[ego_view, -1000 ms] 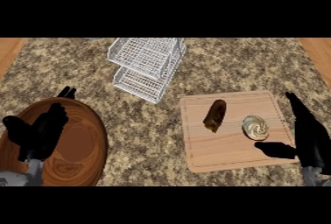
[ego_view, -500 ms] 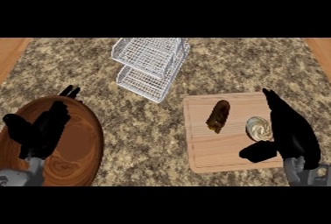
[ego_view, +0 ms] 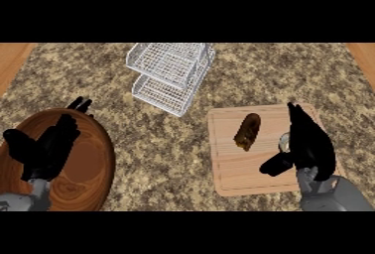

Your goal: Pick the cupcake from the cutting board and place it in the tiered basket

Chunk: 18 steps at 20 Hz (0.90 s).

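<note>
A: cupcake (ego_view: 284,142)?
B: pale, on cutting board (ego_view: 234,171) right side, mostly hidden behind right robot hand (ego_view: 307,146).
A: basket (ego_view: 170,74)?
B: white wire, two tiers, upper middle of desk (ego_view: 161,144).

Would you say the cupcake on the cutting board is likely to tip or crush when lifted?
The cupcake, mostly hidden behind the right hand, looks small, so probably light. Its pale top may smear if squeezed. It seems low, so tipping seems unlikely.

One cutting board (ego_view: 249,171), one tiered basket (ego_view: 170,74), one wooden plate (ego_view: 92,163) — one cupcake (ego_view: 284,142), one brown pastry (ego_view: 247,131), two hands (ego_view: 45,149) (ego_view: 309,146).
</note>
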Available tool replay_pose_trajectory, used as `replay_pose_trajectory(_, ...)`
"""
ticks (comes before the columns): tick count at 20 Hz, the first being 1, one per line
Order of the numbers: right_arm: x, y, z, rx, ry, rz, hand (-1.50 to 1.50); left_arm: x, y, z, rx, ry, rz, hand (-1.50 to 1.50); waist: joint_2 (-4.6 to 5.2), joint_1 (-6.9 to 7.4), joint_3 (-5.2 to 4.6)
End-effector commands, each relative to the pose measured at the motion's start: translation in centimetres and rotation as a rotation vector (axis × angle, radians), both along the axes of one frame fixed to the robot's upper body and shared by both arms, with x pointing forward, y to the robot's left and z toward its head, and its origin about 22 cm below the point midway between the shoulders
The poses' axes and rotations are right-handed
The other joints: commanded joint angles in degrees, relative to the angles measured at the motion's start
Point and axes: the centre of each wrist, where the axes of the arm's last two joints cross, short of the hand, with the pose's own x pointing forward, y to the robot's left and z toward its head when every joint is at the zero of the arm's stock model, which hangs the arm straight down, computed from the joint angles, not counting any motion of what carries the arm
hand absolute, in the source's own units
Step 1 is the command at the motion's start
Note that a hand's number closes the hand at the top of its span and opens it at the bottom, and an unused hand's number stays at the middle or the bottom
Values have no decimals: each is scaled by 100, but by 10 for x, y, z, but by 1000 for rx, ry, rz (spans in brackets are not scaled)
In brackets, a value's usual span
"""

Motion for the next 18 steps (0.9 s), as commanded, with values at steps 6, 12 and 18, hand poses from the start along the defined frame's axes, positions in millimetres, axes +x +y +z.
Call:
replay_pose_trajectory(6, 4, -22, -53, -77, 40, -137, -150, 2, 6, 4, -4, 4, -9, 0, 2, -21, 7)
replay_pose_trajectory(12, 10, -40, -68, -129, 15, -156, -150, 0, 1, 18, 6, -9, -1, 0, 1, -14, 8)
replay_pose_trajectory(18, -4, -26, -51, -119, 113, -135, -150, 1, 13, -3, -8, 5, 14, 0, -1, -36, 4)
